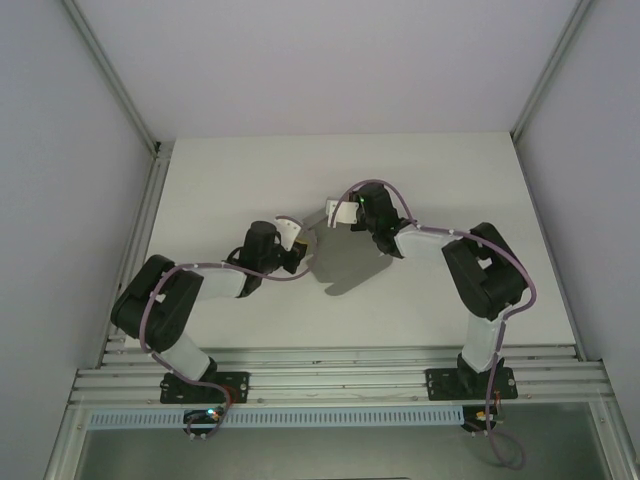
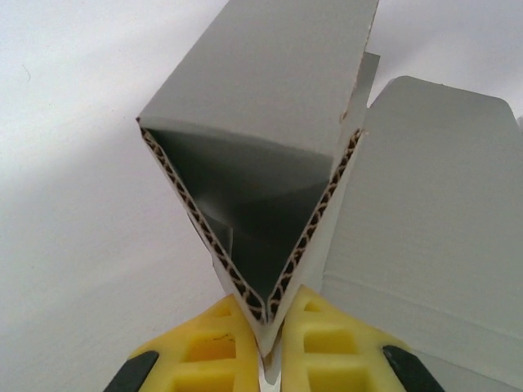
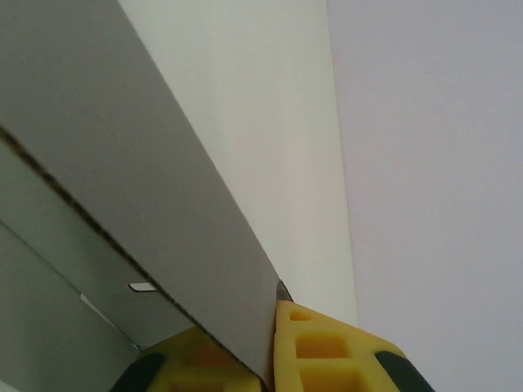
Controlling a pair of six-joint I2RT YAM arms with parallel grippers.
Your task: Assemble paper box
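The paper box point(image 1: 331, 212) is grey card, partly folded and held above the table between both arms. In the left wrist view its corrugated walls point(image 2: 261, 90) meet in a V, with a flat flap point(image 2: 433, 212) spreading to the right. My left gripper point(image 2: 274, 331) is shut on the bottom corner of that V, its yellow pads point(image 2: 204, 351) pressed to the card on both sides. My right gripper point(image 3: 265, 351) is shut on the edge of a grey panel point(image 3: 122, 163) that slants across its view. From above, my left gripper point(image 1: 296, 252) and right gripper point(image 1: 346, 213) stand close together mid-table.
The pale tabletop point(image 1: 230, 180) runs back to the rear wall. Metal frame posts point(image 1: 155, 150) stand at the back corners, and a slatted rail point(image 1: 340, 370) crosses the near edge by the arm bases. The arms cast a shadow point(image 1: 350, 265) beneath the card.
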